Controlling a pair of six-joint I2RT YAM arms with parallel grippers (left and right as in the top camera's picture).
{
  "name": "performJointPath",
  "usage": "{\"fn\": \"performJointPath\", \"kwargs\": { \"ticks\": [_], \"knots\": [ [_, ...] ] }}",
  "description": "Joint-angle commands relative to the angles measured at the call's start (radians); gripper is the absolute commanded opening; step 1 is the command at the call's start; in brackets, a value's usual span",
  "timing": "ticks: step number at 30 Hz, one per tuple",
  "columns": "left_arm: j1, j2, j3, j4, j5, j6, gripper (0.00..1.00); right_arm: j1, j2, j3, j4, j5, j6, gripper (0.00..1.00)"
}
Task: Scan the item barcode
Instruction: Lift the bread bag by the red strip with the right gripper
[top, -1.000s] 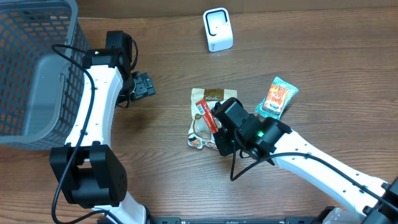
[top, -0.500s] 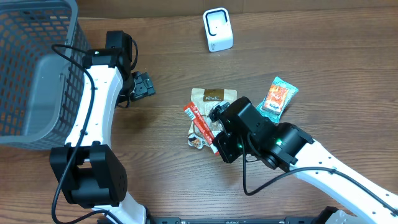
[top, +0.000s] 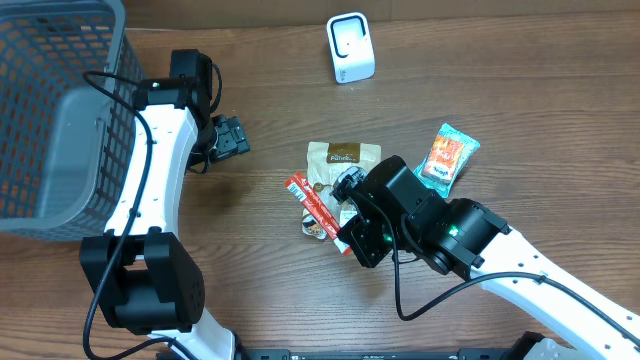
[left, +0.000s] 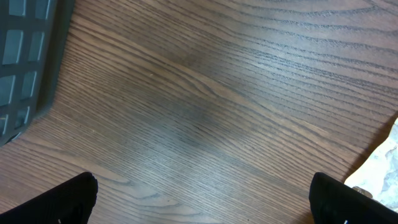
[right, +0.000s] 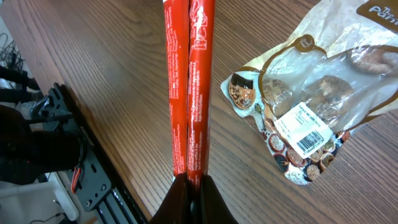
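Note:
My right gripper (top: 346, 240) is shut on one end of a long red stick packet (top: 312, 203), which hangs partly over the left side of a brown snack bag (top: 343, 155). In the right wrist view the red packet (right: 189, 81) runs straight up from the pinched jaws of the right gripper (right: 194, 186). The bag (right: 323, 93) lies to its right with a white barcode label (right: 309, 134) facing up. A white scanner (top: 350, 47) stands at the back of the table. My left gripper (top: 228, 137) hovers open beside the basket. In the left wrist view the left gripper (left: 202, 205) has only bare wood between its fingers.
A grey mesh basket (top: 50, 100) fills the far left; its corner (left: 25, 56) shows in the left wrist view. A teal and orange snack packet (top: 447, 155) lies at the right of the bag. The table's near edge and a black frame (right: 56, 143) show at the left of the right wrist view.
The right arm has swung the red packet to the left but still partly over the snack bag, and its far end now points further left. The left arm has not moved.

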Motion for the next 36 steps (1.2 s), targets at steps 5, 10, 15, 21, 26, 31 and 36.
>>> {"fn": "performJointPath", "kwargs": {
  "ticks": [5,10,15,21,26,31,36],
  "knots": [
    [0.0,0.004,0.014,0.0,-0.01,0.019,1.0,0.003,-0.024,0.007,0.002,-0.008,-0.01,0.04],
    [0.0,0.004,0.014,0.0,-0.01,0.02,1.0,0.003,-0.024,0.007,0.002,-0.008,-0.01,0.04],
    [0.0,0.004,0.014,0.0,-0.01,0.019,1.0,0.003,-0.024,0.007,0.002,-0.008,-0.01,0.03],
    [0.0,0.004,0.014,0.0,-0.01,0.02,1.0,0.003,-0.024,0.007,0.002,-0.008,-0.009,0.04],
    [0.0,0.004,0.014,0.0,-0.01,0.02,1.0,0.003,-0.024,0.007,0.003,-0.008,-0.01,0.04],
    [0.0,0.004,0.014,0.0,-0.01,0.02,1.0,0.003,-0.024,0.007,0.007,-0.005,-0.009,0.04],
    [0.0,0.004,0.014,0.0,-0.01,0.02,1.0,0.003,-0.023,0.007,0.002,0.046,-0.01,0.04]
  ]
}}
